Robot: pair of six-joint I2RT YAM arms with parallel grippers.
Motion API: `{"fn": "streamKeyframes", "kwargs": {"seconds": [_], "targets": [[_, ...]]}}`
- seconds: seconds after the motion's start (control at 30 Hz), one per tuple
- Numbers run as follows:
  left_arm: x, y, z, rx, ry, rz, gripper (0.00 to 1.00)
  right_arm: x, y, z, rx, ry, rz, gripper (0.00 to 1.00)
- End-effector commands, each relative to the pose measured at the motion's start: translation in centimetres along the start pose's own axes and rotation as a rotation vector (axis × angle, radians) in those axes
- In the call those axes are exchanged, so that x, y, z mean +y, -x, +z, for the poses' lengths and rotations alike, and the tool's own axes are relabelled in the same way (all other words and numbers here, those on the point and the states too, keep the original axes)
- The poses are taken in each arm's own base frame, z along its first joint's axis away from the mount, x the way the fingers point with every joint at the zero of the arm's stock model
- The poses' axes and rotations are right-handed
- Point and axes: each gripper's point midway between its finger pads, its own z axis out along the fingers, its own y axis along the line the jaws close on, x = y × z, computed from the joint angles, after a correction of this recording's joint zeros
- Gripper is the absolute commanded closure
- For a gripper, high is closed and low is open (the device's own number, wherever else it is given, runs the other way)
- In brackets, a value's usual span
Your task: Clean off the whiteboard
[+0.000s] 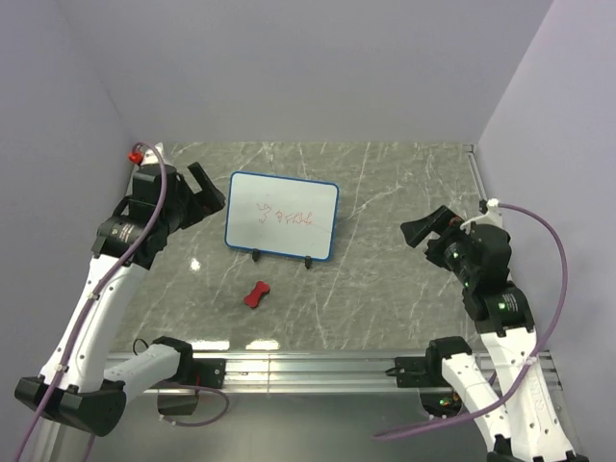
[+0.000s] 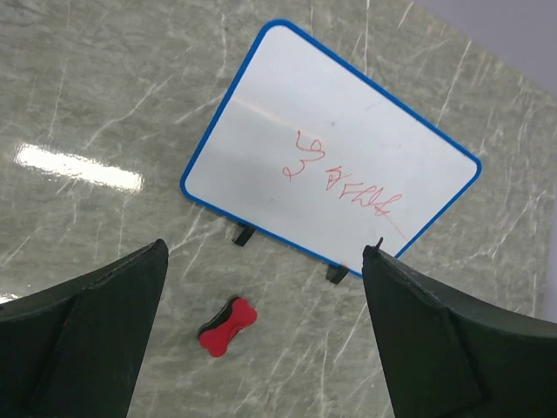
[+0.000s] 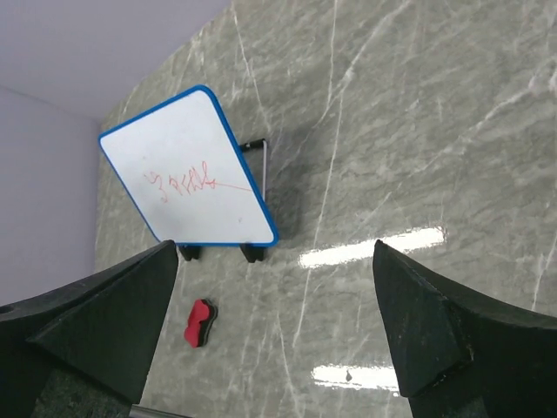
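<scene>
The whiteboard (image 1: 282,216) stands propped on small black feet in the middle of the marble table, blue-framed, with red scribbles on its face; it also shows in the left wrist view (image 2: 331,148) and the right wrist view (image 3: 187,178). A small red bow-shaped eraser (image 1: 257,295) lies flat in front of the board, apart from it (image 2: 227,326) (image 3: 199,322). My left gripper (image 1: 206,189) hangs open left of the board, empty. My right gripper (image 1: 423,229) is open at the right, well away from the board, holding nothing.
Grey walls close in the table on the left, back and right. A metal rail (image 1: 318,366) runs along the near edge by the arm bases. A wire stand (image 3: 258,148) props the board from behind.
</scene>
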Motion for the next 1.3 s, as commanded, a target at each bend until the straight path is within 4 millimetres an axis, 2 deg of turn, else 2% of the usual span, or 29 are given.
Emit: {"fn": "streamKeyframes", "kwargs": {"seconds": [0.0,0.07,0.33,0.47,0.7,0.93,1.03,1.27], "targets": [[-0.8,0.5,-1.3,-0.005,-0.024,0.044,0.0,-0.4,-1.5,0.0,0.027,0.021,-0.006,0.0],[-1.8,-0.3,-1.4,0.018,-0.058,0.063,0.01,-0.4,-2.3,-0.3,0.051,0.036,-0.007,0.01],[-2.9,-4.5,0.1,0.107,-0.018,0.177,0.01,-1.9,-3.8,-0.8,0.062,0.013,-0.069,0.01],[-3.7,-6.1,-0.2,0.121,-0.03,0.214,0.0,-1.9,-4.5,-0.4,0.072,0.032,-0.071,0.02],[-3.8,-6.9,-0.3,0.131,-0.042,0.228,0.01,-1.8,-4.4,-0.3,0.07,0.033,-0.092,0.02],[-3.6,-8.0,0.8,0.172,-0.012,0.276,0.01,-2.4,-4.6,0.0,0.078,0.006,-0.104,0.02],[-3.2,-9.7,1.5,0.223,0.01,0.305,0.01,-2.7,-4.6,0.3,0.084,-0.015,-0.113,0.02],[-2.2,-17.5,2.2,0.407,0.053,0.418,0.0,-3.1,-5.2,1.2,0.137,-0.041,-0.131,0.04]]}}
